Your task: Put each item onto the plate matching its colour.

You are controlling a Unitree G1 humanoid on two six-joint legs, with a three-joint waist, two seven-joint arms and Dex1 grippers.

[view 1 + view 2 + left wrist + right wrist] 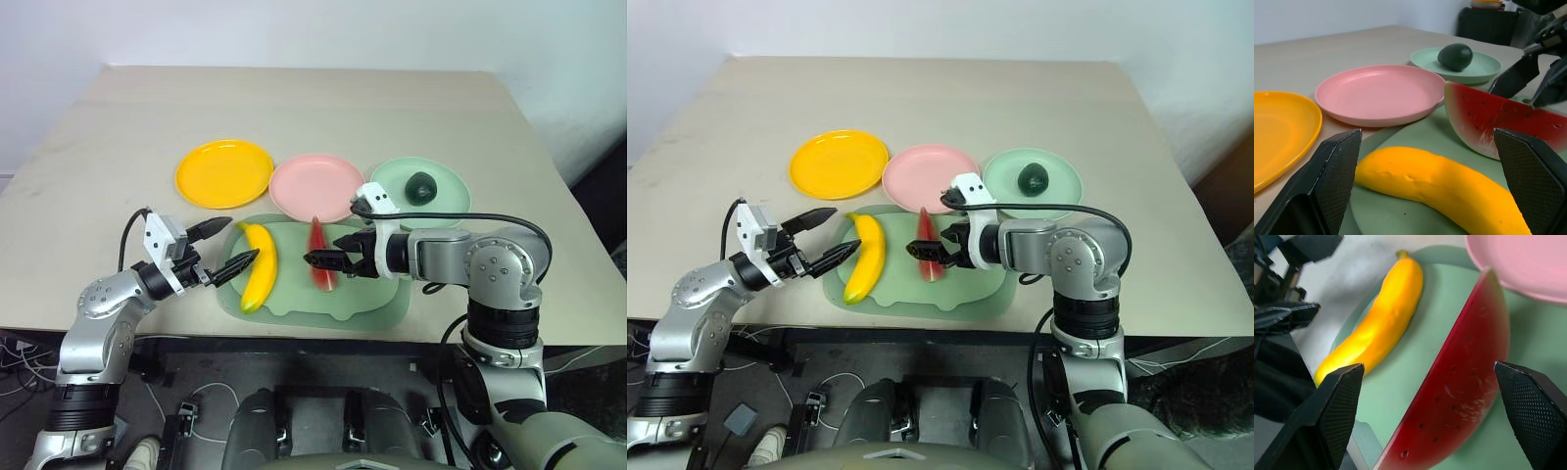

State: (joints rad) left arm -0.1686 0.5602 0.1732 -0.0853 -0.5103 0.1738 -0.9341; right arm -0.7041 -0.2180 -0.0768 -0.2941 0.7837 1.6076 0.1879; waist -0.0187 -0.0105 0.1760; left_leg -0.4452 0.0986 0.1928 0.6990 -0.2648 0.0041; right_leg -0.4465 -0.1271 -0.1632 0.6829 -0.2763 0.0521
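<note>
Both grippers' fingers stood open: right gripper (315, 260) was aslant to the watermelon (319, 252), left gripper (227, 247) beside the banana (258, 266).

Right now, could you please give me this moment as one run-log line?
avocado: on green plate | banana, watermelon: on mat | both tools open

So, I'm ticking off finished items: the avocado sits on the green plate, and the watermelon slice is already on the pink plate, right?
Not quite. The avocado is on the green plate, but the watermelon slice lies on the green mat, beside the banana. The pink plate is empty, as the left eye view shows.
</note>
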